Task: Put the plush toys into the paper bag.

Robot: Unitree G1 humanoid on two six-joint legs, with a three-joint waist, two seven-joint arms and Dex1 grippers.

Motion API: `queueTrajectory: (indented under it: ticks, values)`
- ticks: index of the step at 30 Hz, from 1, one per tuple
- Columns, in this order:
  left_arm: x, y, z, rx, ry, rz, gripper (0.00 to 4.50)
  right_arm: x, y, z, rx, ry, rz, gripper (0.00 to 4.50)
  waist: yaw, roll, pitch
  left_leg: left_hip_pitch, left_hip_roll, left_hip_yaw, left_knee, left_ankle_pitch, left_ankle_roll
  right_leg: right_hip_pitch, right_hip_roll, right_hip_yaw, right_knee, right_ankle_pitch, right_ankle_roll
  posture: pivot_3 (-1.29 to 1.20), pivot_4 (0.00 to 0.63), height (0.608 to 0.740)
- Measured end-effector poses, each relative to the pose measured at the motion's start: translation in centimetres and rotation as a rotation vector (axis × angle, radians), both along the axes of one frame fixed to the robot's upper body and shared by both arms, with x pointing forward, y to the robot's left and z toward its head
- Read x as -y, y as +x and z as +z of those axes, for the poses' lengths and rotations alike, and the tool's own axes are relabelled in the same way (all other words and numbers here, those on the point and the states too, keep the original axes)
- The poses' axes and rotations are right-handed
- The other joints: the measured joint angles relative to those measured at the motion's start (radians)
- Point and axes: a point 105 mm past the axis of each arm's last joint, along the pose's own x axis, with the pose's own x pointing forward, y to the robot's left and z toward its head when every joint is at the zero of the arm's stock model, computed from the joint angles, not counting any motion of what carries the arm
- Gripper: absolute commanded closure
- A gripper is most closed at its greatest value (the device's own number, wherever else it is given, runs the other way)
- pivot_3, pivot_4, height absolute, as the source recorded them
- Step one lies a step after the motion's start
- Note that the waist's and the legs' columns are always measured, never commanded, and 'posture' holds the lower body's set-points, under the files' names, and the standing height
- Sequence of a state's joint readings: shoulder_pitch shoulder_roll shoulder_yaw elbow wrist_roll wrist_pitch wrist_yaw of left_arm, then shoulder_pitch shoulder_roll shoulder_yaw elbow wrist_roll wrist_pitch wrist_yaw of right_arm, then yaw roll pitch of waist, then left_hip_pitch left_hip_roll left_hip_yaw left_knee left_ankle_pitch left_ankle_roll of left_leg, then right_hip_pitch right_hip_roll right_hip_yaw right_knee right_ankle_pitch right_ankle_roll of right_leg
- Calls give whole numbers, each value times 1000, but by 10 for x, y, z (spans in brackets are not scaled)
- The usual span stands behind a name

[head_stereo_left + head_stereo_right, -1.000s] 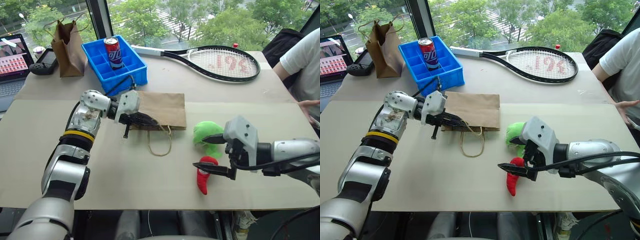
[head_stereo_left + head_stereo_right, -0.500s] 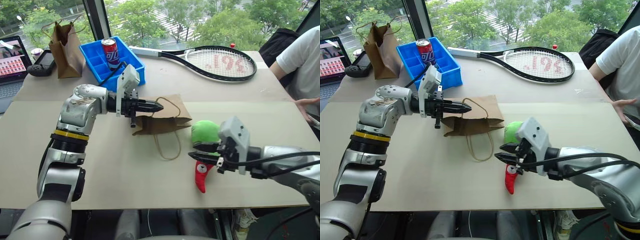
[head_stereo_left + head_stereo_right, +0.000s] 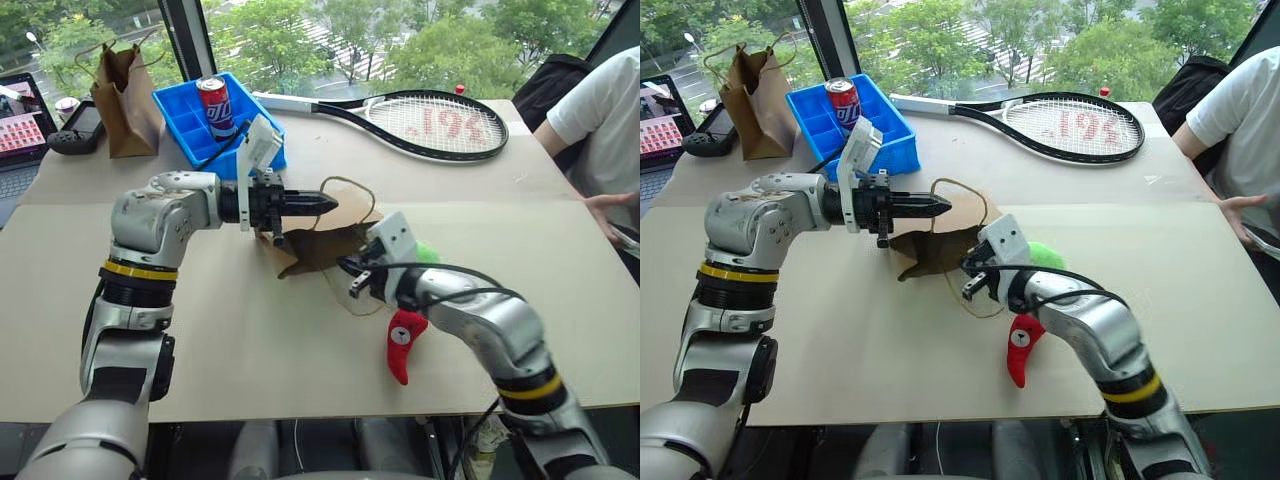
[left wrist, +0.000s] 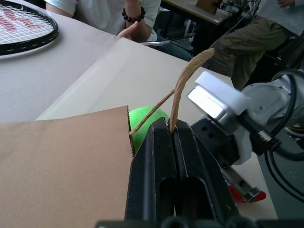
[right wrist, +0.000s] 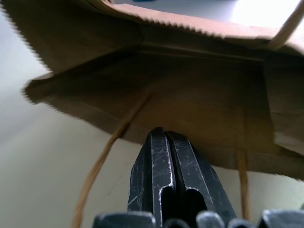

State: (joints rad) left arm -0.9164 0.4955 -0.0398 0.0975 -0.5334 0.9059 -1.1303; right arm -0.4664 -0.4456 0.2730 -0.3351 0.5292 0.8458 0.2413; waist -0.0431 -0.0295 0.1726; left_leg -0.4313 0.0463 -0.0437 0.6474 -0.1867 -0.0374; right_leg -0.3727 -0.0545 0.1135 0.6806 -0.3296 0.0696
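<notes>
The table (image 3: 300, 400) carries everything, and neither toy is bagged yet. The paper bag (image 3: 320, 245) is lifted by one handle (image 4: 183, 80), which is pinched in the closed jaws of the left gripper (image 3: 325, 203), so its mouth gapes just below them. The jaws of the right gripper (image 5: 166, 142) are shut on nothing and pointed into that mouth. The green plush toy (image 4: 145, 126) lies just behind the right jaws, the red chili toy (image 3: 402, 343) below them. A second earlier the bag was lying flat and the right jaws were spread wide beside the toys.
</notes>
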Motion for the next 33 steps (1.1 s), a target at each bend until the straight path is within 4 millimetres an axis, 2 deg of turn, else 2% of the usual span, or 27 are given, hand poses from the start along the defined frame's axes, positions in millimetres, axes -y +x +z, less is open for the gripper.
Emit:
queueTrajectory:
  ticks: [3,8,15,22,30,33]
  values:
    - [-2,-2,3,-30,-15,17,4500,-6,23,-9,46,-30,-35,4473,-1,0,0,0,0,-1,0,0,-1,0,0,-1,0,0,0,0,150,740]
    - [-6,-1,5,-56,-21,46,4500,-15,28,-27,50,-79,10,4473,-1,0,0,0,0,-3,-2,1,-2,0,0,-3,0,0,0,0,150,740]
    - [-15,1,23,-14,-35,101,4500,-21,26,-38,53,-133,77,4473,-1,0,0,0,0,-6,-3,3,-6,0,0,-6,1,0,0,0,150,740]
    - [-28,-2,69,132,-14,134,4500,-31,24,-39,63,-141,120,4473,-4,0,0,1,0,-7,-4,4,-6,1,0,-8,1,0,0,0,150,740]
    - [-29,-12,79,201,26,96,4500,-35,24,-38,63,-132,129,4473,-4,1,0,1,0,-7,-4,4,-7,0,0,-8,1,0,0,0,150,740]
    - [-29,-13,75,212,39,87,4500,-37,24,-38,59,-119,132,4473,-4,1,0,1,0,-7,-4,4,-7,0,0,-8,1,0,0,0,150,740]
